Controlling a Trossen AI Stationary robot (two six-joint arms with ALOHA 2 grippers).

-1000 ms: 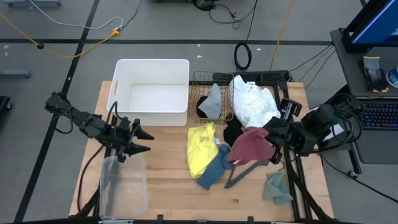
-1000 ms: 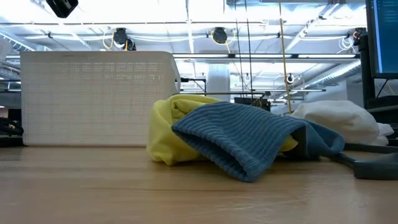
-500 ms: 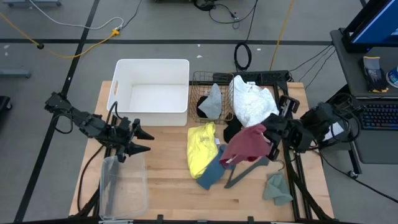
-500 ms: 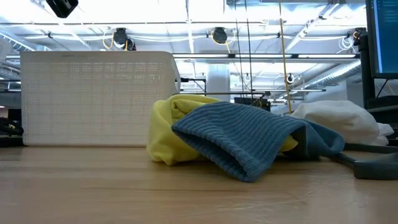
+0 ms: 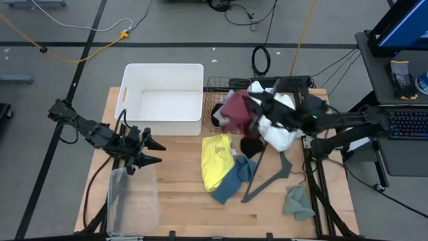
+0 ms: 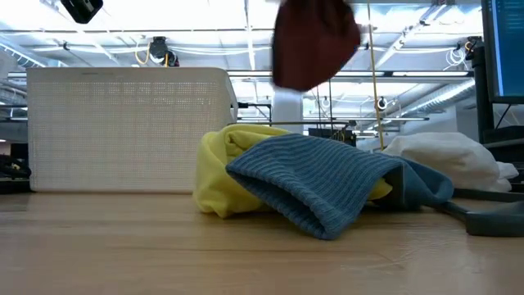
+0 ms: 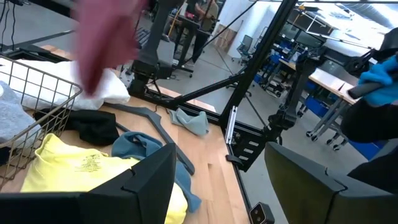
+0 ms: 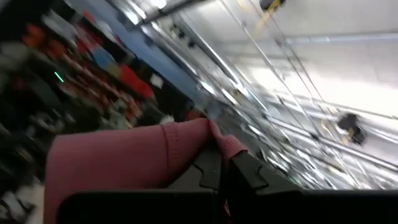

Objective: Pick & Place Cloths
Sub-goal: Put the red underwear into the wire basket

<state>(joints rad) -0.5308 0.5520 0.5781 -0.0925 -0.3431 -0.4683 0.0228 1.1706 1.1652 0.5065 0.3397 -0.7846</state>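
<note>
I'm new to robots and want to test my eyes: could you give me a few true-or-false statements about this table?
1. The right gripper is shut on the maroon fabric cloth. True.
2. The white plastic bin holds the yellow cloth. False: the yellow cloth lies on the wooden table.
3. The left gripper holds the ribbed blue-teal cloth. False: it is open, holding nothing.
4. The dark grey plastic hanger lies on the table. True.
</note>
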